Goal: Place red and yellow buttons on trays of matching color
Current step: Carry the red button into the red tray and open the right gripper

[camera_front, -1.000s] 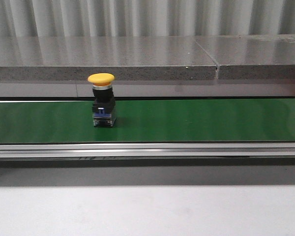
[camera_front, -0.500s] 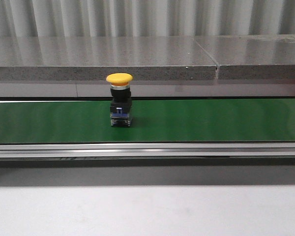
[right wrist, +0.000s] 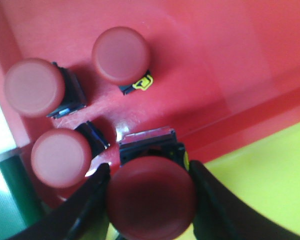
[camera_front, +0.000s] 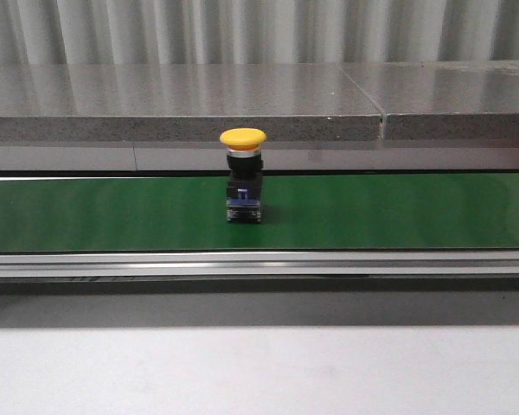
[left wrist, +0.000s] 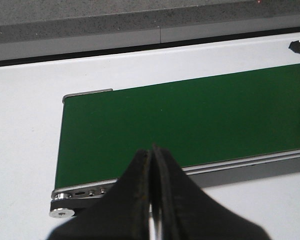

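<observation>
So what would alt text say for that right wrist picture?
A gripper holds a red button between its fingers over a red tray, where three more red buttons already sit. A yellow tray lies alongside.

- The front view looks level and forward, low, across a pale tabletop (camera_front: 259, 372) to the long green conveyor belt (camera_front: 398, 212) running side to side, a grey stone ledge (camera_front: 182, 104) behind it.
- The left wrist view looks down from higher up at one end of that same green belt (left wrist: 190, 120) — which it shares with the front view, along with the ledge and tabletop.
- The right wrist view sits very close above a glossy red plastic tray (right wrist: 230, 65) beside a yellow tray (right wrist: 270, 185) — neither appears in the other views.
</observation>
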### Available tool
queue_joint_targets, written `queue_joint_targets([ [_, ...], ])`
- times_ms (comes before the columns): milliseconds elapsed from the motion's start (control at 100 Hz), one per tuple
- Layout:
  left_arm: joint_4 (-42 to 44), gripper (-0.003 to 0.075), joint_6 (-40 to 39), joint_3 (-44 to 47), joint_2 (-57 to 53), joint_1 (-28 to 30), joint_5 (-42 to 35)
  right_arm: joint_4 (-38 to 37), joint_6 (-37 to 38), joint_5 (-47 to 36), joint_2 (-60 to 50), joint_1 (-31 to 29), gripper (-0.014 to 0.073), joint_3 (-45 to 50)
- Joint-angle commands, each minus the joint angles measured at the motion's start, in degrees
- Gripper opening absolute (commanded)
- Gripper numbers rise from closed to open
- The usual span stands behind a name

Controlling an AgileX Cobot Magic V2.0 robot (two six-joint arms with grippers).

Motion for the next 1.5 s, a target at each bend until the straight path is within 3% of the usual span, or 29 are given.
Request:
queue_joint_targets([
  [0, -0.96, -0.002, 0.04, -1.57, 0.21, -0.42, -4.17, 0.0, 0.0, -3.43, -1.74, -0.29, 0.0214, -1.84],
  [750, -0.96, -0.002, 0.04, -1.57, 0.21, -0.42, -4.17, 1.97, 0.0, -7.03, 4.59, -0.29, 0.0221, -1.84],
  [820, -0.96, -0.002, 0.04, -1.57, 0.21, -0.42, -4.17, 1.97, 0.0, -7.38, 4.59, -0.29, 0.0258, -1.84],
  [1010, -0.96, -0.002, 0.04, -1.57, 0.21, -0.42, -4.17, 1.97, 0.0, -7.72, 4.59, -0.29, 0.0472, -1.84],
  [1490, -0.96, -0.002, 0.04, -1.57, 0.21, -0.42, -4.17, 1.97, 0.0, -9.53, -0.26, -0.29, 0.0476, -1.79],
])
